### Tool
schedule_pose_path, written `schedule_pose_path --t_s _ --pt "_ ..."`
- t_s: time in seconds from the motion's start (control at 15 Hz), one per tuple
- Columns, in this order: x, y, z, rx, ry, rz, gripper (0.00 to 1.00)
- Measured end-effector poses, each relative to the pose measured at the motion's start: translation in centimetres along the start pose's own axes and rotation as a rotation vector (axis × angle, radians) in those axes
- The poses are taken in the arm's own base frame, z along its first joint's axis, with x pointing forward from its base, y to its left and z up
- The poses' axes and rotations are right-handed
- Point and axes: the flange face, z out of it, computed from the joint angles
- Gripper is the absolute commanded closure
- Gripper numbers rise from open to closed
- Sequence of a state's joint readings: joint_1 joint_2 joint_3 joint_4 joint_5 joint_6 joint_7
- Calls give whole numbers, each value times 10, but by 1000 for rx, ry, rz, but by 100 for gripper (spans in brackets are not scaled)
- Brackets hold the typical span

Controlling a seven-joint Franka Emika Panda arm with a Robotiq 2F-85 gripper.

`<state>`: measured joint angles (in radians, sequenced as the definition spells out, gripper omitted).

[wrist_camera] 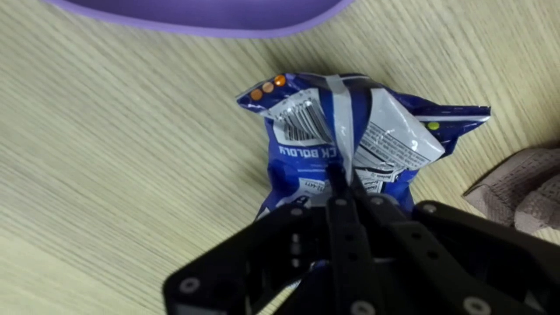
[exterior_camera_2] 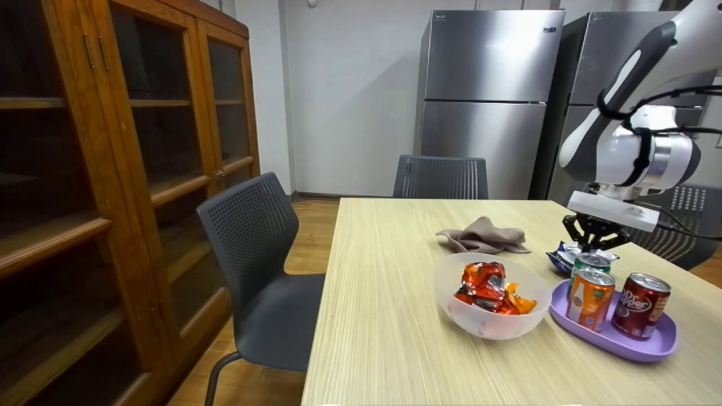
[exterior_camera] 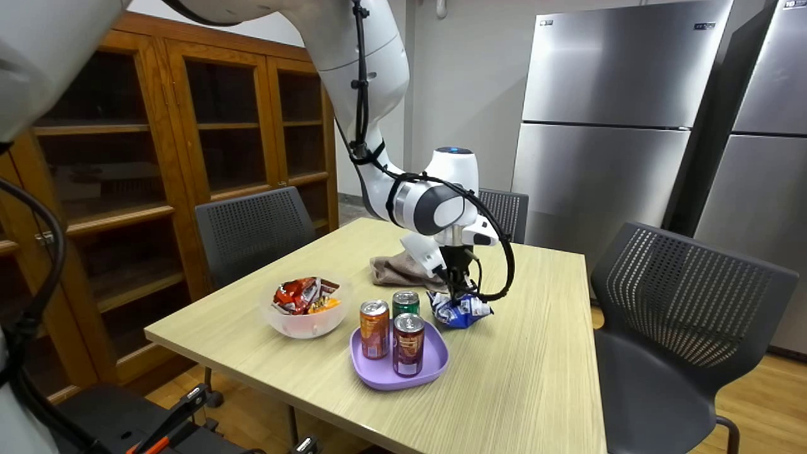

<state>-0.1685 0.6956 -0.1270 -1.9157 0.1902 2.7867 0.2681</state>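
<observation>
In the wrist view my gripper [wrist_camera: 347,180] is shut on the pale back seam of a crumpled blue snack bag [wrist_camera: 302,164], pinching a fold between its black fingertips. The bag lies on the table, and its lower part is hidden under the fingers. Both exterior views show the gripper [exterior_camera: 462,291] pointing down onto the blue bag [exterior_camera: 460,317], just behind a purple tray [exterior_camera: 384,383]. On that tray stand an orange can [exterior_camera: 374,331], a green can [exterior_camera: 405,304] and a dark red can [exterior_camera: 408,347]. In an exterior view the green can partly covers the bag [exterior_camera_2: 558,262].
A translucent bowl [exterior_camera_2: 485,327] holds red and orange snack bags [exterior_camera_2: 482,282] beside the tray. A brown cloth [exterior_camera_2: 485,237] lies bunched on the table, close to the blue bag. Dark chairs [exterior_camera: 668,340] stand around the table [exterior_camera: 529,378]; a wooden cabinet [exterior_camera: 157,189] and refrigerators [exterior_camera: 605,157] are beyond.
</observation>
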Motion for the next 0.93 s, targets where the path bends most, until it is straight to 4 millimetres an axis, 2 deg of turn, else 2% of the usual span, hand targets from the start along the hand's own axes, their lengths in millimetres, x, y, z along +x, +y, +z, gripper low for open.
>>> schedule_pose_path --t_s 0.2,0.47,0.73,0.93 --pt "4 -2 -15 13 25 -4 100" --pt "1 -7 -49 43 64 -25 100" --pt "-16 -18 -81 76 88 -69 100" --pt "-36 -28 -101 97 99 -114 100"
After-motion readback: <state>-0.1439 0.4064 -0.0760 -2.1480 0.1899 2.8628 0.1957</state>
